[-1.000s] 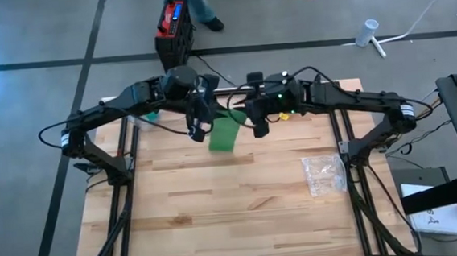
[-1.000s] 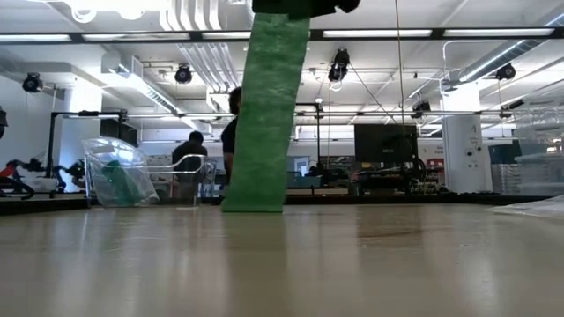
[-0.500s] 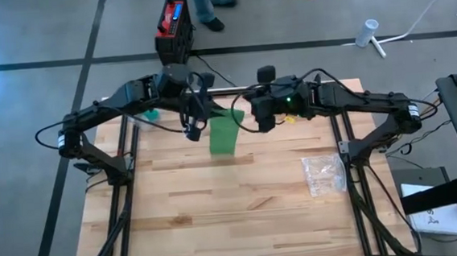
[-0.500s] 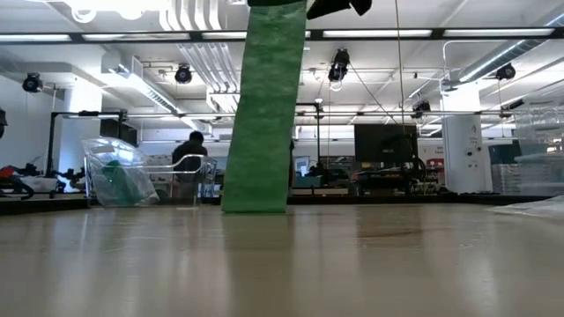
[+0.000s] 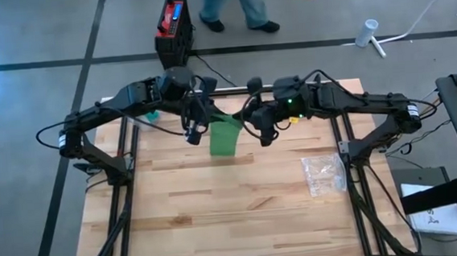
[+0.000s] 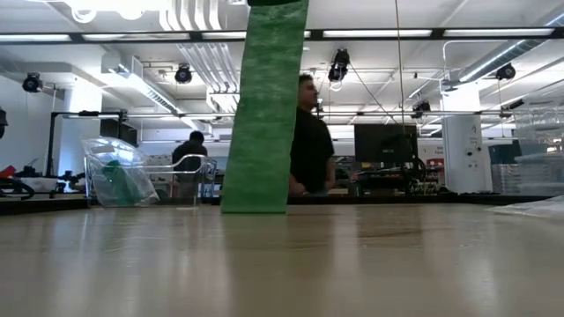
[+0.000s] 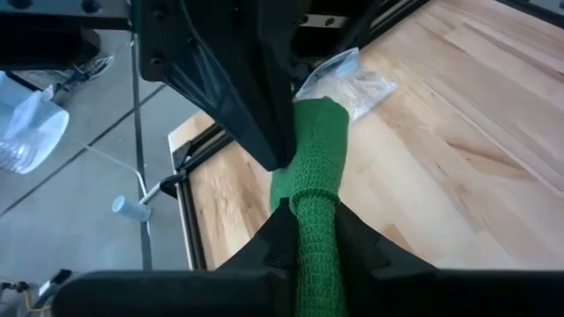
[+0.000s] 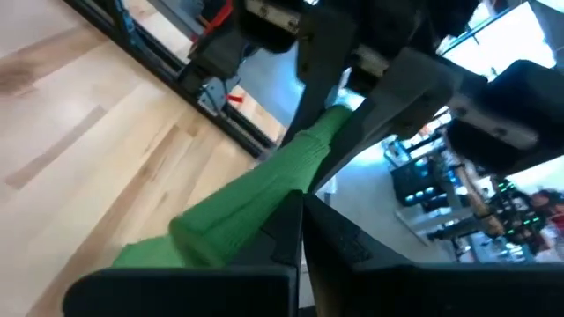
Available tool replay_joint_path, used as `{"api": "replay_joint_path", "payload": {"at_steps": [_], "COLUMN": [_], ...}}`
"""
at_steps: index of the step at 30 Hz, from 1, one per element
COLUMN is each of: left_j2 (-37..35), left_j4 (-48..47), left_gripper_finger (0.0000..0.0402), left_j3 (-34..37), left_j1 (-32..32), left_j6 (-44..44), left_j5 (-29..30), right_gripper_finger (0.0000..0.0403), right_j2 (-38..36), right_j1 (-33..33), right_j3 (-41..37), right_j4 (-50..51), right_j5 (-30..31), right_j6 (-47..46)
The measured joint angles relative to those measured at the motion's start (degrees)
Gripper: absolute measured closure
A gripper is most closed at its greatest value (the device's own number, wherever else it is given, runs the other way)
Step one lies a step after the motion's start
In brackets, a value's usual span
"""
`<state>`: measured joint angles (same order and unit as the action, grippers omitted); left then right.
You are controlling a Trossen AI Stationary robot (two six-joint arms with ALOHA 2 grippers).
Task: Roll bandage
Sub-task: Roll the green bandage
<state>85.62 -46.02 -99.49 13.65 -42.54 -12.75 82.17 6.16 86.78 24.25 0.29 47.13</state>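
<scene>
Since a second ago the right gripper [image 5: 264, 135] has closed on the one green bandage [image 5: 224, 135], and a person [image 6: 310, 145] has moved across behind the table [image 5: 219, 217]. The left gripper [image 5: 192, 134] also pinches it, so the strip hangs below both jaws, down to the tabletop. Its top end is cut off in the low view. One crumpled plastic bag [image 5: 324, 174] lies well apart.

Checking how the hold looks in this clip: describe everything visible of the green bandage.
The green bandage is a flat strip of stretchy-looking knitted fabric, unrolled. It hangs upright above the wooden table, its lower end meeting the tabletop. Its top is bunched narrow, pinched by the left hand and the right hand, both shut on it.
</scene>
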Motion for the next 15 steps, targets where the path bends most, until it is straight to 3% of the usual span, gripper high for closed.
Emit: {"api": "replay_joint_path", "payload": {"at_steps": [10,15], "left_j2": [-1.37,-1.53], "left_j4": [-0.50,-0.52], "left_gripper_finger": [0.0377,0.0376], "left_j3": [0.07,-0.13], "left_j1": [-0.02,0.11], "left_j6": [0.00,1.14], "left_j5": [-0.34,0.28], "right_gripper_finger": [0.0396,0.0387], "right_j2": [-0.79,-2.59], "right_j1": [-1.05,-1.30], "right_j3": [-0.15,-0.31], "right_j4": [5.57,4.55], "right_j5": [0.37,7.76], "right_j6": [-3.52,-4.36]}}
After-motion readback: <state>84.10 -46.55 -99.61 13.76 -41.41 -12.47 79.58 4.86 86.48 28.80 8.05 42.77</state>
